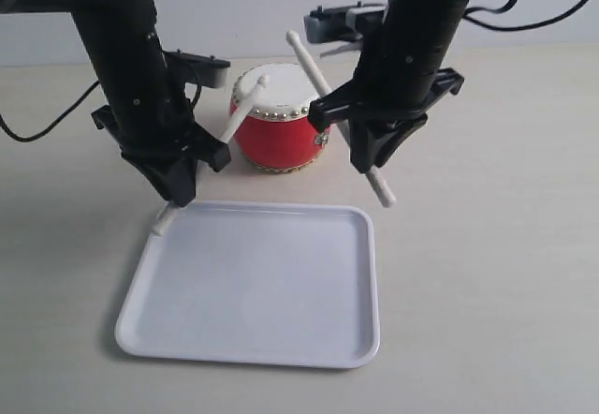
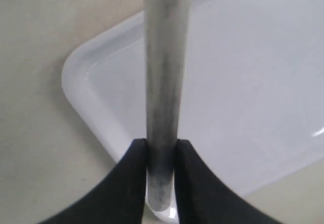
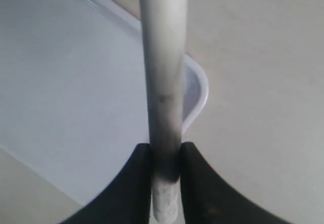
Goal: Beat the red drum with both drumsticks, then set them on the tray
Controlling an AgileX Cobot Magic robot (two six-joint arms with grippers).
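The red drum (image 1: 278, 133) stands beyond the white tray (image 1: 257, 288). My left gripper (image 1: 180, 182) is shut on a pale drumstick (image 1: 239, 114) whose tip rests on or just over the drum's white skin; its butt end pokes out below, at the tray's far left corner. My right gripper (image 1: 372, 156) is shut on the other drumstick (image 1: 309, 58), tip raised above the drum's right side, butt end low right of the drum. In the left wrist view the jaws (image 2: 162, 158) clamp the stick (image 2: 163, 72) over the tray corner (image 2: 81, 82). The right wrist view shows jaws (image 3: 166, 160) clamped on its stick (image 3: 162, 72) over the tray (image 3: 61, 92).
Both black arms lean in over the pale tabletop (image 1: 505, 245) on either side of the drum. Black cables (image 1: 505, 7) trail at the back right and far left.
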